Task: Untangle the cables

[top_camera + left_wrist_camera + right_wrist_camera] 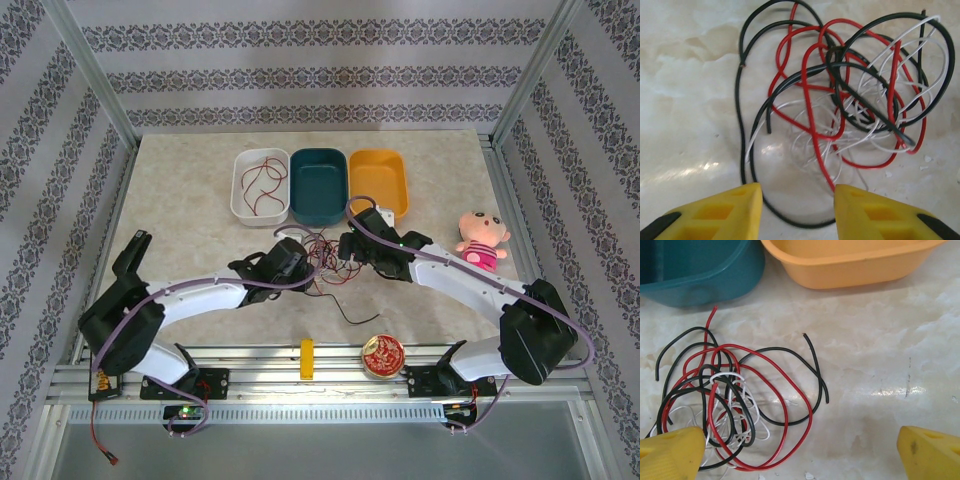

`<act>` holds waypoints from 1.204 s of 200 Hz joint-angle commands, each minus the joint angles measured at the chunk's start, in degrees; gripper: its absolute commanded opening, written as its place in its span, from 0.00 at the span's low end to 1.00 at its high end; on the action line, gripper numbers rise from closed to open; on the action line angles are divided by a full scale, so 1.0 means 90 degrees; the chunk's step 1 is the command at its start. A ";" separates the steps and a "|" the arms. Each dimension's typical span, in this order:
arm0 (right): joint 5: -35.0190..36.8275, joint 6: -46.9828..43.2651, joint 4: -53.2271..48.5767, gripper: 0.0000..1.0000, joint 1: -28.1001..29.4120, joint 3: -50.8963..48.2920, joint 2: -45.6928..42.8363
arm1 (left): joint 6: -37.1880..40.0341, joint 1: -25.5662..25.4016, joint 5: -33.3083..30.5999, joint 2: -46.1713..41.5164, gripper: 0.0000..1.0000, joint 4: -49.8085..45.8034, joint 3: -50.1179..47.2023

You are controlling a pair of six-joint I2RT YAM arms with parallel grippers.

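The cables [325,262] lie in a loose tangle of red, black and thin white wires on the marble tabletop, between my two grippers. My left gripper [290,262] sits at the tangle's left side. In the left wrist view the cables [845,95] spread ahead of that gripper [797,212], which is open, with a black loop crossing the gap between its yellow fingers [715,215]. My right gripper [352,245] is at the tangle's upper right. It [800,455] is open wide, and the cables [725,405] lie by its left finger [670,455].
A white bin [240,195] holding a loose red wire, a teal bin [319,215] and an orange bin [379,200] stand behind the tangle. A pink doll [482,240] lies at the right. A yellow block [307,358] and a red tin [382,356] sit near the front edge.
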 commanded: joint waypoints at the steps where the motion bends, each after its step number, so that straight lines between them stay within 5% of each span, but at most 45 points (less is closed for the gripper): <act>1: 0.0293 0.0273 -0.0056 0.98 -0.0075 -0.0071 0.0094 | -0.0012 -0.0094 -0.0003 0.0264 0.38 0.0409 0.0327; 141: 0.0596 0.0510 -0.0165 0.98 -0.0171 -0.0126 -0.0011 | 0.0456 0.0252 -0.0060 0.1343 0.30 -0.0522 0.1522; 241: 0.0536 0.0520 -0.0093 0.98 -0.0213 -0.0106 0.0047 | 0.0594 0.0339 -0.0283 0.0327 0.36 0.0163 0.0755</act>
